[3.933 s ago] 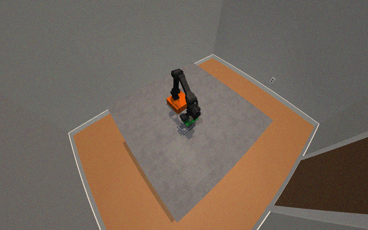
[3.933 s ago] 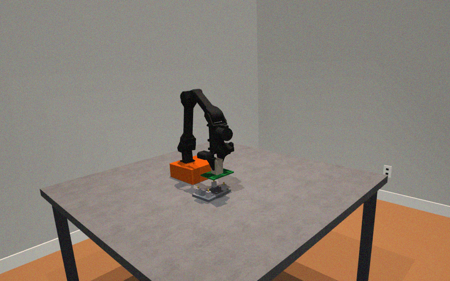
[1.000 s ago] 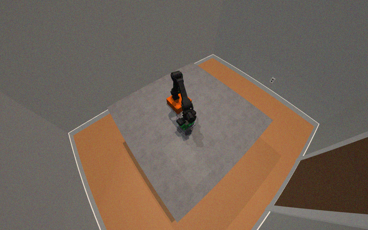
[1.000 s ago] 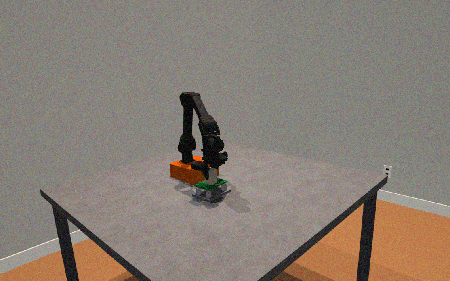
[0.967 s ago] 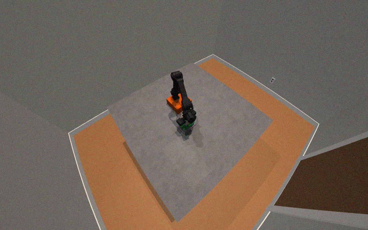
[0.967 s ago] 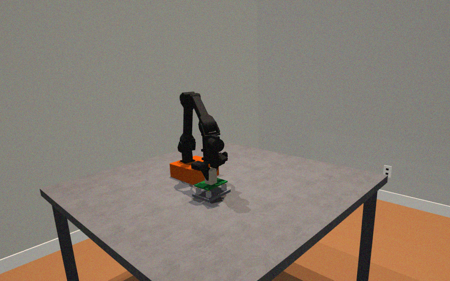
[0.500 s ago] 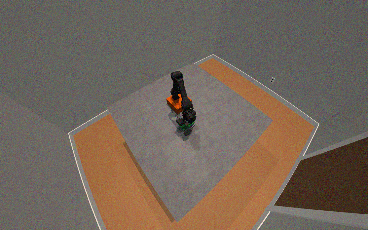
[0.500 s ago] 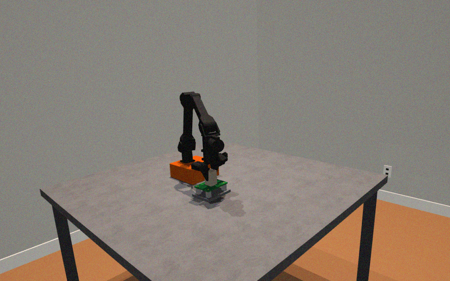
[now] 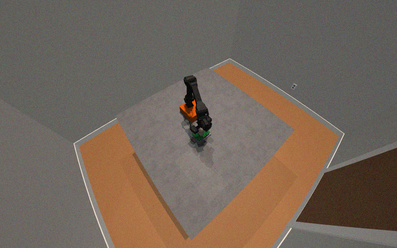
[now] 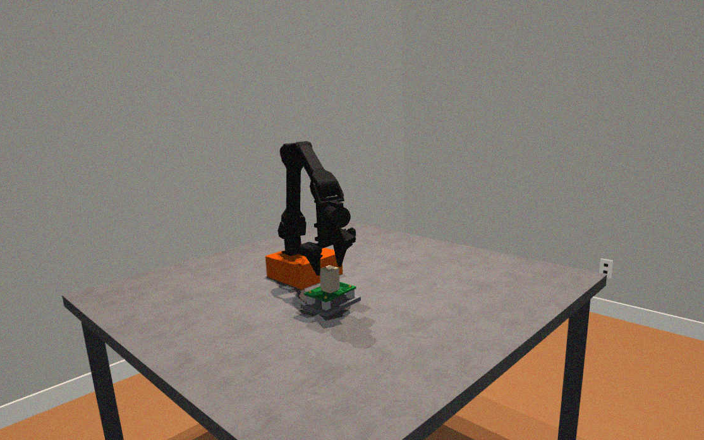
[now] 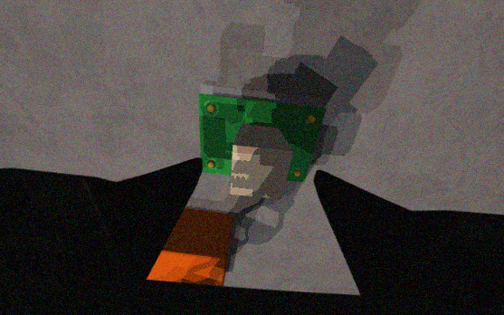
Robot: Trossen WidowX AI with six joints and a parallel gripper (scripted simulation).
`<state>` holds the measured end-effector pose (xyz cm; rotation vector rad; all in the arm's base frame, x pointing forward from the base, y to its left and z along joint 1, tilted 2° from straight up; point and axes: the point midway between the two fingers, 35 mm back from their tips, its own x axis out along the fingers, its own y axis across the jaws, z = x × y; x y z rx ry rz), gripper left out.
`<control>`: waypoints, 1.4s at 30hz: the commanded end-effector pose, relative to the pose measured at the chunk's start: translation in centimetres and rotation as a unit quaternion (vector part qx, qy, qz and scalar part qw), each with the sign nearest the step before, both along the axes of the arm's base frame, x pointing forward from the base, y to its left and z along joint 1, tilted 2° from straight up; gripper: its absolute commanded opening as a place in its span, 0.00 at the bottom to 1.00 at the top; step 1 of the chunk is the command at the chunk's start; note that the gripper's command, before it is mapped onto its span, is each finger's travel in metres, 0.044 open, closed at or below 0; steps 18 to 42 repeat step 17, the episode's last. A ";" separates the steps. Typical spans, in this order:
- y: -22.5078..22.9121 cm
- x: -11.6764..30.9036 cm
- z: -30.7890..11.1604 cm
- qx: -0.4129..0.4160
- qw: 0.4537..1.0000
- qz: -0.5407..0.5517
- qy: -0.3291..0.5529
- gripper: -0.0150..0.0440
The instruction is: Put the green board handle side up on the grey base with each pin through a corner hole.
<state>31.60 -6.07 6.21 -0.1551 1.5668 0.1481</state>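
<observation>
The green board [image 9: 197, 136] [image 10: 316, 295] [image 11: 213, 138] lies level on the posts of the grey base [image 10: 352, 302] [image 11: 207, 88], handle side up. A front post [image 10: 326, 304] touches the board's underside, with no gap seen. In the wrist view a gold pin shows at each board corner: top left pin [image 11: 211, 109], top right pin [image 11: 310, 119], bottom left pin [image 11: 211, 164], bottom right pin [image 11: 297, 173]. The square handle [image 10: 329, 281] [image 11: 263, 136] stands upright. My gripper [image 10: 328, 269] [image 11: 259, 169] is open, its fingertips apart on either side of the handle near its top, with gaps on both sides.
The orange block [image 9: 189, 114] [image 10: 284, 268] [image 11: 186, 264] under the arm's foot stands close behind the base. The grey table [image 9: 240, 148] [image 10: 224, 349] carries everything. Arm shadows fall over the board and the table around it.
</observation>
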 end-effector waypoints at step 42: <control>0.1 -0.3 5.4 0.000 1.000 0.000 -0.002 1.00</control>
